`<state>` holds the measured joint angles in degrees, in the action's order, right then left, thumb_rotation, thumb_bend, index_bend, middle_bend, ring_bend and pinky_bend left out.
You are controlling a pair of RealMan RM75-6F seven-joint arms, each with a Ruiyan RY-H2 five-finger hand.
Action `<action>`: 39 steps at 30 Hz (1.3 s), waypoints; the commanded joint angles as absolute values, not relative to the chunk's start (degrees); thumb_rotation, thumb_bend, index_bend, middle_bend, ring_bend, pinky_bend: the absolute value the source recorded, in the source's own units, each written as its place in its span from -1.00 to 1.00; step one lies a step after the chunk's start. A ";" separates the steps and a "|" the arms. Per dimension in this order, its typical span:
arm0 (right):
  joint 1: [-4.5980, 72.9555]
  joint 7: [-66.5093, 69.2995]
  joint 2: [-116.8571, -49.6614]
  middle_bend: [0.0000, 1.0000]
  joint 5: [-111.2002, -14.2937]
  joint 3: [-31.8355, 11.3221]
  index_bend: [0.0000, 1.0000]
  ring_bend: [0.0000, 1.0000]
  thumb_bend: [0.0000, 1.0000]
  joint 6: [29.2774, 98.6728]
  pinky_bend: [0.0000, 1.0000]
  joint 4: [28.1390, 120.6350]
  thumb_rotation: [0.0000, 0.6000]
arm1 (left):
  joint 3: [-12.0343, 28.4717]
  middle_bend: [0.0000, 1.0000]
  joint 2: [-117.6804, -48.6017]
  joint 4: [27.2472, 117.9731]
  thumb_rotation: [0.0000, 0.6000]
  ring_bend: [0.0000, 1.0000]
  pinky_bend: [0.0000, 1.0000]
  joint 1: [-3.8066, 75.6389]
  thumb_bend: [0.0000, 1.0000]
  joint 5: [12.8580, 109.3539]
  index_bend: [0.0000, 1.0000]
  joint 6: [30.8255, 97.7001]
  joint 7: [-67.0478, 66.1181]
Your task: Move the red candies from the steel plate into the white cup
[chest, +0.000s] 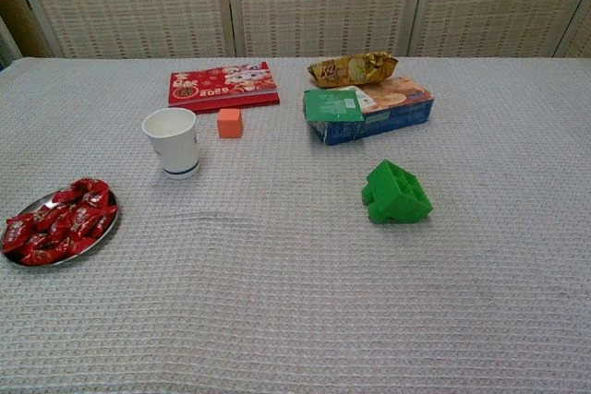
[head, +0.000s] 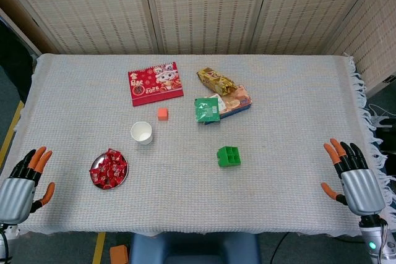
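Both hands sit at the near edge in the head view, left hand (head: 23, 183) at the bottom-left corner, right hand (head: 352, 174) far off at the bottom-right, each with fingers spread and nothing in them. Look at the geometry: the steel plate (head: 123, 177) with its heap of red candies (head: 108, 169) lies just to the right of the left hand and slightly further out, so that hand is clearly the nearer one, while the right is well apart across the table. White cup (head: 142, 133) stands upright beyond the plate, a touch further right, so the carry should run away from the robot. Over to the chest view now, and neither hand shows here; red candies (chest: 60, 220) are piled on the steel plate (chest: 65, 258) at the left edge, white cup (chest: 172, 140) beyond it and to the right, an orange cube (chest: 229, 123) just beside the cup.
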<state>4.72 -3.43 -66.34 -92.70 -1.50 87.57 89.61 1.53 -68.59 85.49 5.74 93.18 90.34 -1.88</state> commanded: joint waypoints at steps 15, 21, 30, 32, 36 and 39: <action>3.03 -2.61 -65.33 -1.00 -93.67 -1.14 -1.00 -1.00 -0.75 90.45 -1.00 89.85 1.00 | -1.37 -1.00 -71.84 90.32 1.00 -1.00 -0.26 11.39 -0.16 94.91 -1.00 77.95 -11.38; 3.42 -2.90 -65.47 -1.00 -93.50 -1.24 -1.00 -1.00 -0.75 89.58 -1.00 89.98 1.00 | 0.04 -1.00 -73.67 93.86 1.00 -1.00 -0.09 15.86 -0.22 88.75 -1.00 67.53 -21.45; 4.02 -3.27 -65.37 -1.00 -92.01 -1.60 -1.00 -1.00 -0.75 87.69 -1.00 90.30 1.00 | 2.79 -1.00 -77.72 92.43 1.00 -1.00 -0.02 20.06 -0.24 76.98 -1.00 59.96 -33.72; 4.07 -3.44 -65.36 -1.00 -91.74 -1.65 -1.00 -1.00 -0.75 87.44 -1.00 90.33 1.00 | 3.05 -1.00 -78.60 91.27 1.00 -1.00 -0.01 20.96 -0.24 75.17 -1.00 58.78 -34.70; 4.08 -3.65 -65.27 -1.00 -91.34 -1.78 -1.00 -1.00 -0.75 87.25 -1.00 90.54 1.00 | 3.17 -1.00 -80.00 89.38 1.00 -1.00 0.00 22.42 -0.25 72.94 -1.00 57.05 -35.38; 4.10 -3.84 -65.24 -1.00 -91.11 -1.82 -1.00 -1.00 -0.75 87.06 -1.00 90.64 1.00 | 3.26 -1.00 -80.94 88.06 1.00 -1.00 0.03 23.19 -0.25 71.85 -1.00 56.93 -36.22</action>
<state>4.10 -3.82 -65.25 -91.12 -1.82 87.07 90.62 3.17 -80.65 88.37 22.92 72.15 57.02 -35.94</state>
